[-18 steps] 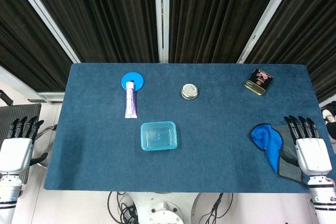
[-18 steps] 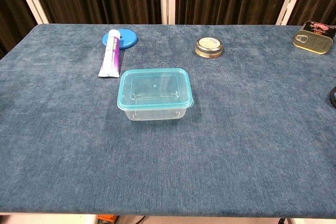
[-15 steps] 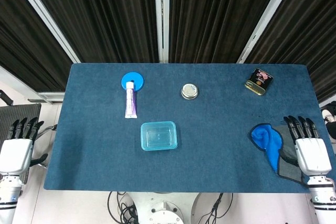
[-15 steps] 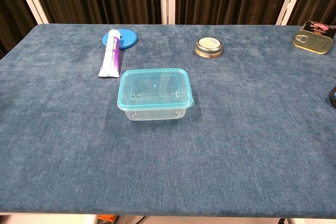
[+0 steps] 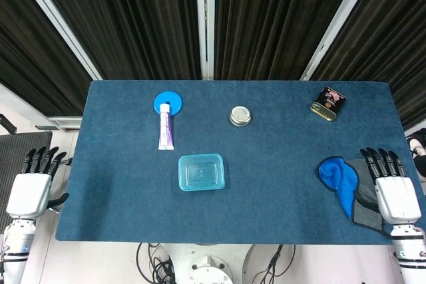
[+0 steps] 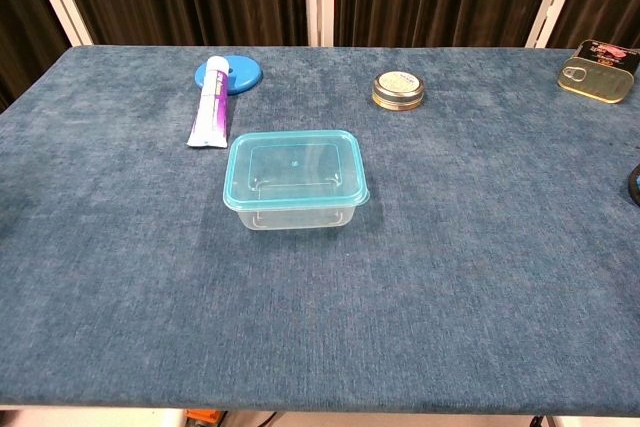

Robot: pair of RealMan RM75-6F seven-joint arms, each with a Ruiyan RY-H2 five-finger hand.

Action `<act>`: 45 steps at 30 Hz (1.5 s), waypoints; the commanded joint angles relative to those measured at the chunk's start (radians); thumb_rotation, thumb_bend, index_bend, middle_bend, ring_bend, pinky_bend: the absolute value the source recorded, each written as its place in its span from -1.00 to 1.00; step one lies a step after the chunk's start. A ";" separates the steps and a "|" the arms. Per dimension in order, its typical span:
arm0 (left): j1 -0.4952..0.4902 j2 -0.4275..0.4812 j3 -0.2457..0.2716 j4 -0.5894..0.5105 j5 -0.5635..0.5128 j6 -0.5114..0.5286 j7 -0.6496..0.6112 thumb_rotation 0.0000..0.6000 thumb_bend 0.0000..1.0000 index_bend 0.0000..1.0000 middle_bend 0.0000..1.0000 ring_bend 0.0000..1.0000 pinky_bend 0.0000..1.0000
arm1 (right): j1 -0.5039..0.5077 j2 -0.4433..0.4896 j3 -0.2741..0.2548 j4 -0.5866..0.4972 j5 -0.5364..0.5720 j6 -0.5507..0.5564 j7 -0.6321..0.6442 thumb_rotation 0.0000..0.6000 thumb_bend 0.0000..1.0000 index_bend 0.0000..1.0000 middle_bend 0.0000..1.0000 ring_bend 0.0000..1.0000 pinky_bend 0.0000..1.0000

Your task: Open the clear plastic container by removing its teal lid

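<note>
Bright, even, sharp; soft faint shadows.

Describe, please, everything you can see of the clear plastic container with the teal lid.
The clear plastic container is a small, shallow rectangular box with rounded corners and see-through walls; nothing can be made out inside it. Its teal lid, translucent with a raised rim and a sunken centre panel, is still seated on top and looks fully closed. It stands upright and level on the blue table cloth, left of centre toward the near edge, just in front of the toothpaste tube but apart from it. Neither hand touches it.
</note>
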 commanded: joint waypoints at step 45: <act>-0.604 -0.421 -0.143 0.163 -0.224 -0.617 0.130 1.00 -1.00 -0.73 -0.92 -1.00 -1.00 | 0.052 0.014 0.013 0.007 -0.025 -0.019 0.044 0.89 -0.69 -1.00 -0.86 -1.00 -1.00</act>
